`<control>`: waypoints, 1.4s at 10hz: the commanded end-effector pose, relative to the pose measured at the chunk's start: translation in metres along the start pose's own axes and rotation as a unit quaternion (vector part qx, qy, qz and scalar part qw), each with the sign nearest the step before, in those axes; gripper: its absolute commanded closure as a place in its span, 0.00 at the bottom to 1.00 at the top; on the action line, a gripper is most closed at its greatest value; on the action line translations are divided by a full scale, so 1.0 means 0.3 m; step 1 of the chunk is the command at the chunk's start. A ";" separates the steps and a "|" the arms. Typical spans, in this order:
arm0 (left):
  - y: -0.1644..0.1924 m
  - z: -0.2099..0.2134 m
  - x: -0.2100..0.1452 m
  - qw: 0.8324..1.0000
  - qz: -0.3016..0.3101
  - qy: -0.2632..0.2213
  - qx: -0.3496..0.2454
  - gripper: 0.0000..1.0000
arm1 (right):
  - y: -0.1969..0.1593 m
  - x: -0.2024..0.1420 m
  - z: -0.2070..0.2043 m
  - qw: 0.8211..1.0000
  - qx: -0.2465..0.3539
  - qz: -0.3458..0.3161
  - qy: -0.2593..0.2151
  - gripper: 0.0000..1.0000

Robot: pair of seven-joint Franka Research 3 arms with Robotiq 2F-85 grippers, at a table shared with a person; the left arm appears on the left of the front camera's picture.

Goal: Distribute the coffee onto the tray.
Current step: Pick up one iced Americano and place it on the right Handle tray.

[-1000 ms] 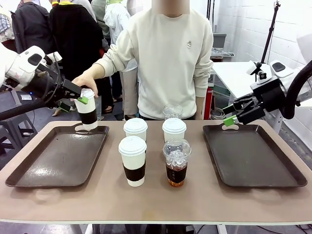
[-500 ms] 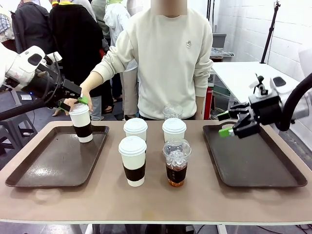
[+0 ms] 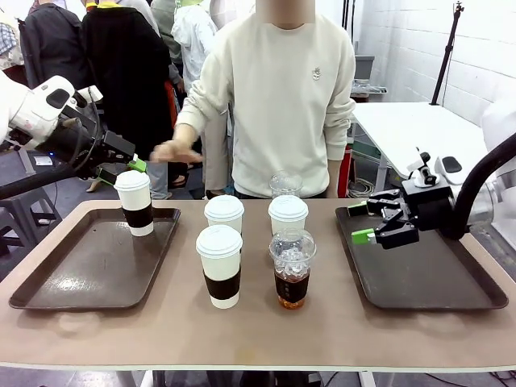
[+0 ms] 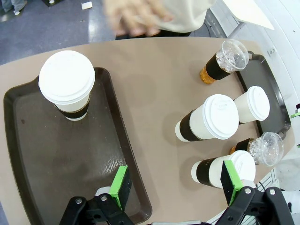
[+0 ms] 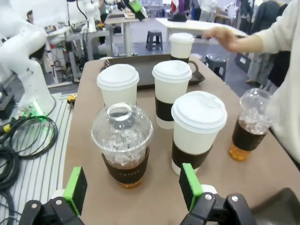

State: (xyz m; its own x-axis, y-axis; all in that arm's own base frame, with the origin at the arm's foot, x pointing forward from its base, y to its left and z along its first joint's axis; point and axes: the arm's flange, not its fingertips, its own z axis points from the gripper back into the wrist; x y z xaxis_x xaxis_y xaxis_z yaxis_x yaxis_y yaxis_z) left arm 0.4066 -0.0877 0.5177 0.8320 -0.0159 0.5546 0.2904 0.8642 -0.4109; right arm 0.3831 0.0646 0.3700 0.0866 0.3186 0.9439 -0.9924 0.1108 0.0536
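Over the inner edge of the dark brown plastic tray on my right, my right end effector hangs with its green pads spread wide and nothing between them. Its fingers point sideways toward the middle of the tan tabletop.

Straight ahead stand a clear plastic dome-lidded cup of iced coffee and a white lidded paper cup with a dark brown sleeve, upright and close together. Two more sleeved cups and a second iced cup stand beyond. Their long axes are vertical, so I judge a level approach from the side suits, and this arm is nearer.

The clear cup looks glossy and thin-walled, the paper sleeves matte. My left end effector, likewise spread and empty, hovers high and off to the side of a fourth sleeved cup standing on the matching left tray.
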 end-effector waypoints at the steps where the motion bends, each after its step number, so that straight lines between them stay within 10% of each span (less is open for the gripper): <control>1: 0.003 -0.003 0.000 1.000 0.008 0.000 -0.009 0.00 | 0.113 -0.044 -0.001 1.000 -0.021 0.002 0.018 0.00; 14: 0.003 -0.003 0.000 1.000 0.008 0.000 -0.009 0.00 | 0.050 -0.207 -0.198 0.998 0.016 0.044 -0.043 0.00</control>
State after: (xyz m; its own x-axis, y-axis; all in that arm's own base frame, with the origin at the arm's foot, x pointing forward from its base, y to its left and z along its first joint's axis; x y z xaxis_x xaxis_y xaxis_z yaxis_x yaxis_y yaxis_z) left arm 0.4066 -0.0879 0.5177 0.8320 -0.0159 0.5545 0.2902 0.8644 -0.4106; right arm 0.3871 0.0967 0.3049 0.0139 0.2621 0.9649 -0.9971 0.0756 -0.0061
